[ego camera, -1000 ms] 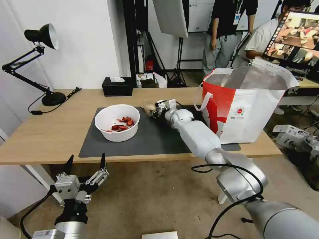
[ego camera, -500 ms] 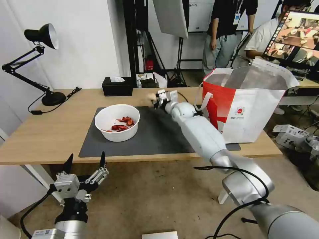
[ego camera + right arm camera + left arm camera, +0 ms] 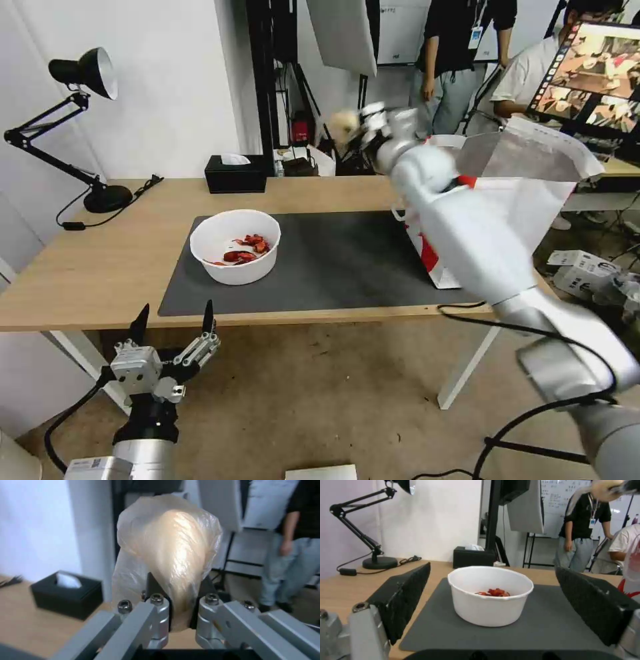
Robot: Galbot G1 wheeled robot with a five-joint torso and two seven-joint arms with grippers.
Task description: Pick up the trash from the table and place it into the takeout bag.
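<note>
While the right gripper pinches the small clear bag high beside the takeout bag — carry it over the mouth before releasing; left gripper hangs open.

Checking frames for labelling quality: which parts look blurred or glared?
Head view: right end effector and its arm smeared by motion; white bowl sharp. Right wrist view: small clear bag crisp, bright sheen; background soft.
</note>
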